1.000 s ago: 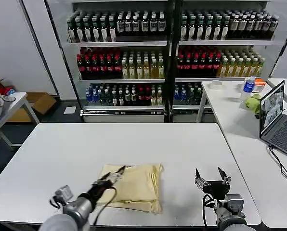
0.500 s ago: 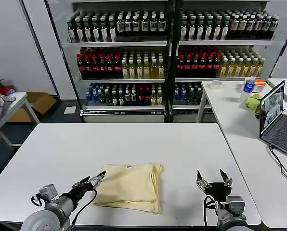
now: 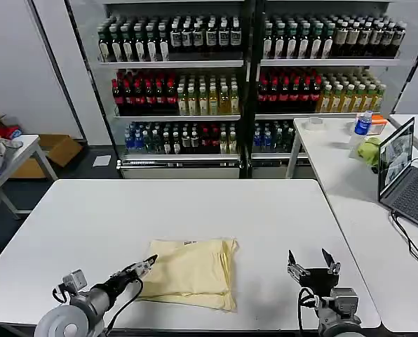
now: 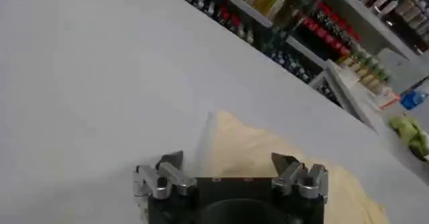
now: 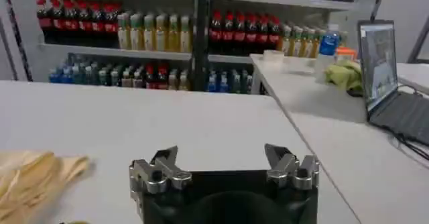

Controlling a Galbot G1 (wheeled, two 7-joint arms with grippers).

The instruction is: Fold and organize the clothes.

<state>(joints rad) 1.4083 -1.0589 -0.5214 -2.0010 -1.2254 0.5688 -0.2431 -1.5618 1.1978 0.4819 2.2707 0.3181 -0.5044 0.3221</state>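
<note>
At the near edge of the white tabletop (image 3: 90, 225), the robot's left gripper (image 3: 147, 266) hovers low beside the far-left corner of the pale yellow T-shirt (image 3: 192, 272), its two fingers spread wide with nothing between them. The left wrist view looks out between those fingers (image 4: 171, 167) at the cream fabric (image 4: 268, 158) just ahead, its pale corner lying flat on the bare surface. The forearm reaches in low from the near-left corner of the tabletop, angled toward the shirt, a pose that suggests it stands just clear of the cloth rather than bearing on it; whether a fingertip touches the hem cannot be told.

To the right, along the same near edge, the right gripper (image 3: 313, 263) points away from the robot, its fingers likewise held wide and empty, well apart from the shirt. Its wrist view takes in the crumpled right-hand edge of the T-shirt (image 5: 30, 178) off to one side. The arm looks parked, waiting.

The T-shirt lies as a squarish packet near the middle of the near edge, layers stacked and a small neck label on its far side, which suggests the folding is largely done.

Beyond, a second table (image 3: 335, 161) carries a laptop (image 3: 404, 175), and stocked drinks shelves (image 3: 244, 77) line the back wall.
</note>
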